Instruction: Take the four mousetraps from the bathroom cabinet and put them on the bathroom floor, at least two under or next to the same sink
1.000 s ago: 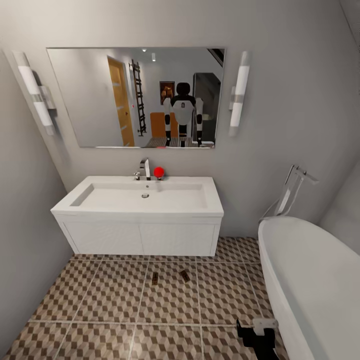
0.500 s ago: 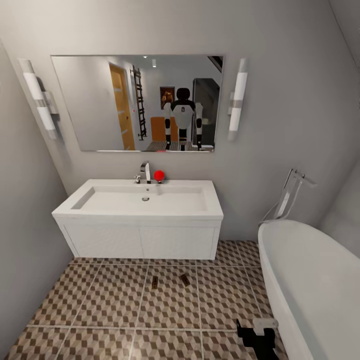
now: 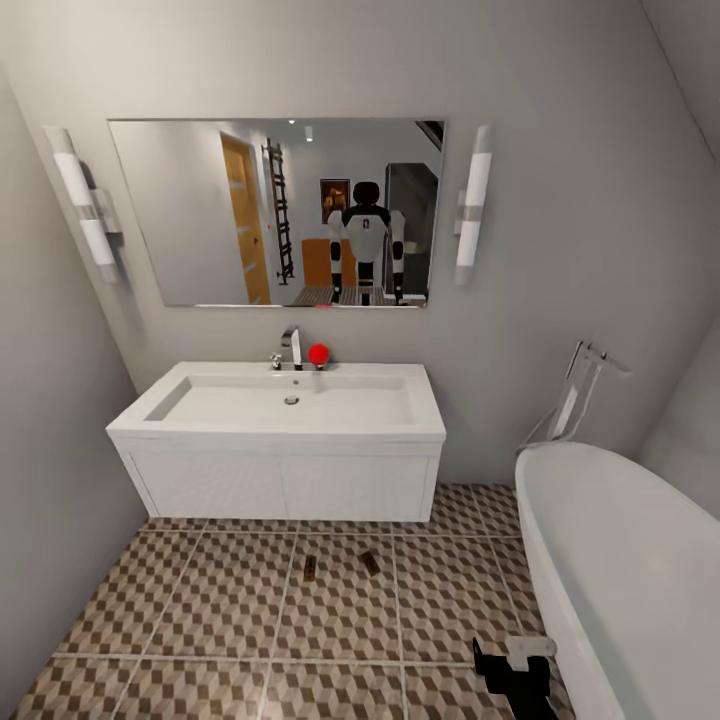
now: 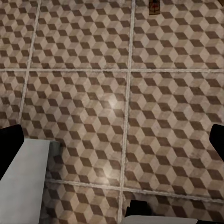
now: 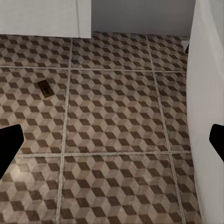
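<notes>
On the bathroom floor [image 3: 200, 600], just in front of the bathroom sink [image 3: 290, 405], I count two mousetraps: one [image 3: 310, 569] with its long axis running toward the vanity, the other [image 3: 370, 563] just beside it and skewed. Both lie ahead of my right gripper [image 3: 515, 668], off toward my left side. That gripper shows low by the white bathtub [image 3: 620, 560] and empty; its fingertips [image 5: 8, 142] stand wide apart in the right wrist view, where one trap [image 5: 45, 88] lies ahead. My left gripper's fingertips [image 4: 9, 144] stand equally apart, nothing between them, one trap [image 4: 154, 7] far ahead. Count: two traps, one sink, one tub. Two remain to fetch, I judge; the orange-brown cabinet [image 3: 318, 262] shows in the mirror [image 3: 200, 210].
</notes>
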Available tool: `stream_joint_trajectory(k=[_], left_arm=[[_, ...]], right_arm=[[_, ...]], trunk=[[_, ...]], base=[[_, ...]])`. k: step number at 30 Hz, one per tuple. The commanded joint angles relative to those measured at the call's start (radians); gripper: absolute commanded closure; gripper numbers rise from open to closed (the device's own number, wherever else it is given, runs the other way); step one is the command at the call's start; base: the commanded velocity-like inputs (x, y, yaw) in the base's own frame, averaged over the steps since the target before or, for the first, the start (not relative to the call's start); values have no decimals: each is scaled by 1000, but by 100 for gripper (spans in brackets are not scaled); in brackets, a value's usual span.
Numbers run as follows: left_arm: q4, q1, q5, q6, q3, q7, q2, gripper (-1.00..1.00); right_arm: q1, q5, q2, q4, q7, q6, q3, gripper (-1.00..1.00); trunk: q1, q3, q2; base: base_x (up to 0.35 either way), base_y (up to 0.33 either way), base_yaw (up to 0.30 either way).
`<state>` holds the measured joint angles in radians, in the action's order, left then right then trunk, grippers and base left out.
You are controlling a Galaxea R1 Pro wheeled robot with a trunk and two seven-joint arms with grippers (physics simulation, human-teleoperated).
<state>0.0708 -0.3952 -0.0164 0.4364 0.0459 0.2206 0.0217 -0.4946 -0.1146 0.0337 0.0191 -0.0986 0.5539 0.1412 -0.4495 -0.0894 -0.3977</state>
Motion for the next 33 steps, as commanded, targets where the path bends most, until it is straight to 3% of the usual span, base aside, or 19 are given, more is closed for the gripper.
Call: stream_joint_trajectory(k=[1, 10, 33], left_arm=[[4, -2, -2, 6, 5, 6, 0, -100], [4, -2, -2, 5, 5, 6, 0, -100], [4, -1, -2, 5, 5, 6, 0, -100]], right_arm=[[-1, -10, 0, -1, -1, 3, 9, -100], [-1, -10, 0, -1, -1, 3, 9, -100], [-1, -10, 5, -1, -1, 3, 9, -100]], trunk=[[-1, -2, -2], [-1, -2, -2], [-1, -2, -2]], base=[[-32, 0, 0], [-91, 0, 0], [-324, 0, 0]])
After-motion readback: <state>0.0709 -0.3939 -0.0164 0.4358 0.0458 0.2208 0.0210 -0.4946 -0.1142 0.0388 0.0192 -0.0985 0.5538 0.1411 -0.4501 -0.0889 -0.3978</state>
